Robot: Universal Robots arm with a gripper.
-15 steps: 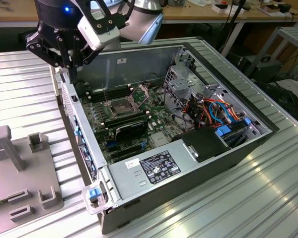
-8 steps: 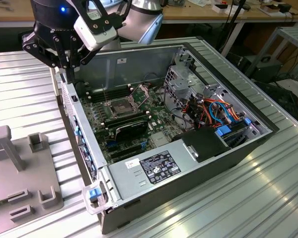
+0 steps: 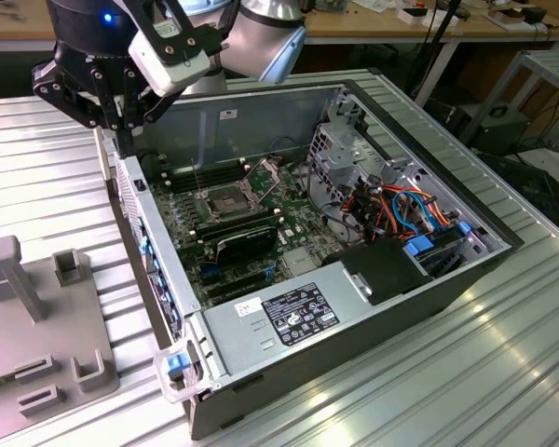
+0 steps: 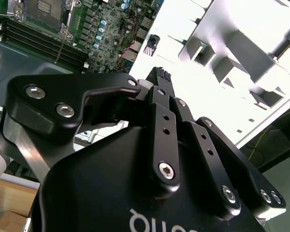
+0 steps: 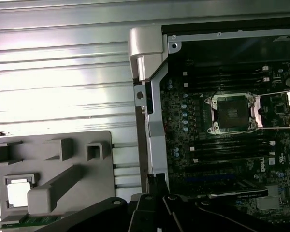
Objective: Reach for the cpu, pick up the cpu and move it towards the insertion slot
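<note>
In the first wrist view the cpu [image 5: 18,194] lies flat as a pale square chip in a recess of the grey fixture plate [image 5: 94,169]. The insertion slot [image 5: 231,112] is the metal-framed socket with a dark centre on the motherboard, its cover lifted. I also see the insertion slot [image 3: 225,200] inside the open computer case. My gripper [image 3: 119,116] hangs above the case's wall on the exterior view's left, between the fixture and the motherboard. Its fingertips [image 5: 157,181] meet in one narrow point, shut with nothing between them. The gripper [image 4: 160,75] is well apart from both chip and socket.
The open computer case [image 3: 373,307] lies on a ribbed metal table [image 3: 503,372], with drive cages and coloured cables [image 3: 410,209] at the exterior view's right. Black memory slots [image 5: 232,145] flank the socket. The fixture plate [image 3: 47,345] carries upright grey blocks.
</note>
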